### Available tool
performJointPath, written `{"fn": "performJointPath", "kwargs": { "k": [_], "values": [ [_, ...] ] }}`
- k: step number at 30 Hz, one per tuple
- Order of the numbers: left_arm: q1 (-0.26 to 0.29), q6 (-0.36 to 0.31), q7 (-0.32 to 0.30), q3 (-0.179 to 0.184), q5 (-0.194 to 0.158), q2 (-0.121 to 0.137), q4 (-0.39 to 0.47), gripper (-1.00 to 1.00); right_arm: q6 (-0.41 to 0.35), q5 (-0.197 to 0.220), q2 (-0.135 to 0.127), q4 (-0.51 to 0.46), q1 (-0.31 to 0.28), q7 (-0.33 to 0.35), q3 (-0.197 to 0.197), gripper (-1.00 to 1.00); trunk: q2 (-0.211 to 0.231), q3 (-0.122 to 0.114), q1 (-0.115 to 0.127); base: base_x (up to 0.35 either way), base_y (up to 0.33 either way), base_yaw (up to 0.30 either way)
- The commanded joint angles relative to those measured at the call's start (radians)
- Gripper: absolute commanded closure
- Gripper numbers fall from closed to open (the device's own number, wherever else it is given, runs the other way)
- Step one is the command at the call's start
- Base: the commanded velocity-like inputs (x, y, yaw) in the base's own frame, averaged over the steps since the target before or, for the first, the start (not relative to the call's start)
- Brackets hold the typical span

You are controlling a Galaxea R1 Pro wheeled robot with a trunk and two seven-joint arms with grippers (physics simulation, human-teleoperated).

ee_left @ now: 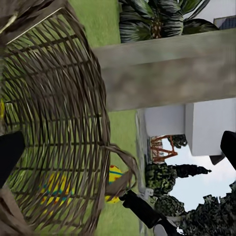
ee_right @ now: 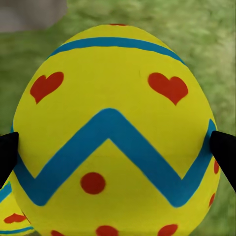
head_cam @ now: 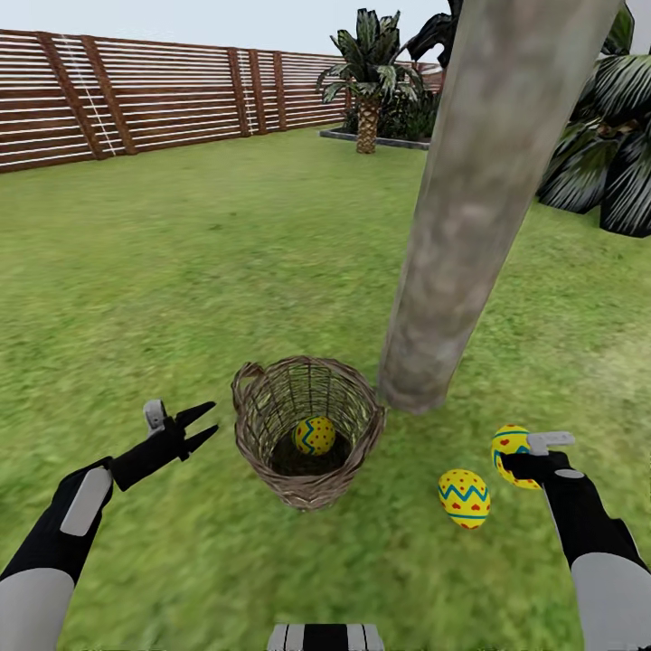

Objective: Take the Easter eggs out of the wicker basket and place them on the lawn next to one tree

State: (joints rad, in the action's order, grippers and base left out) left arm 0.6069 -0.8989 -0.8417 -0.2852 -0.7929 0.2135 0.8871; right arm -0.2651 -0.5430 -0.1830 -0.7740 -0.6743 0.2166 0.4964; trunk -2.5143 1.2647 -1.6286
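Observation:
The wicker basket [head_cam: 271,407] stands on the lawn [head_cam: 181,271] right by the foot of the tree [head_cam: 461,208]. One Easter egg [head_cam: 315,436] lies in its bottom. A second egg [head_cam: 464,497] rests on the grass right of the basket, near the trunk. My right gripper [head_cam: 517,459] is shut on the third egg [head_cam: 506,442], low over the grass; the right wrist view has this egg [ee_right: 115,137] between both fingertips [ee_right: 223,155]. Left of the basket, my left gripper [head_cam: 201,425] stands open and holds nothing. Its camera looks at the basket's side [ee_left: 54,123].
A brown slatted fence [head_cam: 136,99] runs along the far left. A short palm [head_cam: 368,81] stands at the back, and dark leafy plants [head_cam: 601,154] at the right. Open grass stretches left of and behind the basket.

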Motion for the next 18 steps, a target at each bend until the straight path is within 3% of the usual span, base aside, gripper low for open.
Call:
{"fn": "performJointPath", "kwargs": {
  "k": [1, 4, 7, 10, 14, 18],
  "values": [
    [0.001, -0.012, 0.000, -0.001, 0.001, 0.004, 0.000, -1.00, -0.004, -0.011, 0.001, -0.002, -0.005, 0.008, 0.004, 1.00, -0.001, 0.005, 0.000, 0.000, 0.000, 0.000],
    [0.007, -0.055, 0.003, 0.001, 0.005, 0.022, 0.004, -1.00, -0.006, -0.015, -0.001, 0.004, -0.015, 0.007, 0.003, 1.00, -0.001, 0.016, -0.002, 0.000, 0.000, 0.000],
    [0.009, -0.093, 0.004, -0.001, 0.008, 0.027, 0.013, -1.00, -0.012, -0.019, -0.002, 0.010, -0.026, -0.023, -0.045, 1.00, -0.002, 0.028, -0.003, 0.000, 0.000, 0.000],
    [0.010, -0.098, 0.003, -0.003, 0.003, 0.044, 0.037, -1.00, -0.011, -0.020, -0.003, 0.116, -0.083, -0.163, -0.062, 1.00, -0.003, 0.040, -0.004, 0.000, 0.000, 0.000],
    [0.010, -0.097, -0.003, -0.003, -0.001, 0.051, 0.048, -1.00, -0.004, -0.021, -0.003, 0.280, -0.169, -0.201, -0.064, 1.00, -0.004, 0.055, -0.006, 0.000, 0.000, 0.000],
    [0.008, -0.097, -0.004, -0.003, -0.002, 0.052, 0.063, -1.00, 0.000, -0.022, -0.002, 0.315, -0.198, -0.247, -0.064, 1.00, -0.005, 0.070, -0.008, 0.000, 0.000, 0.000]
  ]
}}
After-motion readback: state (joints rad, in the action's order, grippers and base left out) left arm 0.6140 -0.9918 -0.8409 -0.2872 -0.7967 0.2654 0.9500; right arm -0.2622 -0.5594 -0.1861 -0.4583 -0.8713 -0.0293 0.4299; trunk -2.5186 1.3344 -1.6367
